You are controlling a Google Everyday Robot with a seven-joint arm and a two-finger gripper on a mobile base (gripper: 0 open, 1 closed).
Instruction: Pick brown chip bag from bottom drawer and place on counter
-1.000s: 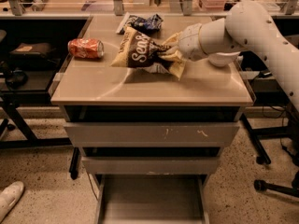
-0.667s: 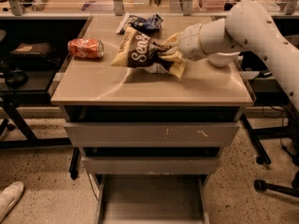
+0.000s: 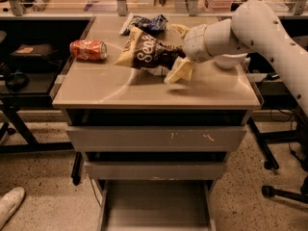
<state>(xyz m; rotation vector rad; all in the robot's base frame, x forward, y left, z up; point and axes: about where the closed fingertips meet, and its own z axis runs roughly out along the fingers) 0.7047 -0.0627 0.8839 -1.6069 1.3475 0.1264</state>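
The brown chip bag [image 3: 144, 52], dark brown with white lettering, lies tilted near the middle of the beige counter [image 3: 120, 90]. My gripper [image 3: 176, 53] reaches in from the right and is open at the bag's right end, with one pale finger [image 3: 178, 72] below the bag and one above. The bottom drawer [image 3: 154, 206] is pulled open under the two closed drawers, and its grey floor shows nothing on it.
A red soda can [image 3: 88, 49] lies on its side at the counter's left. A dark blue-and-white chip bag [image 3: 147, 23] lies at the back. A white bowl [image 3: 231, 60] sits under my arm at the right. A shoe [image 3: 10, 205] is on the floor, lower left.
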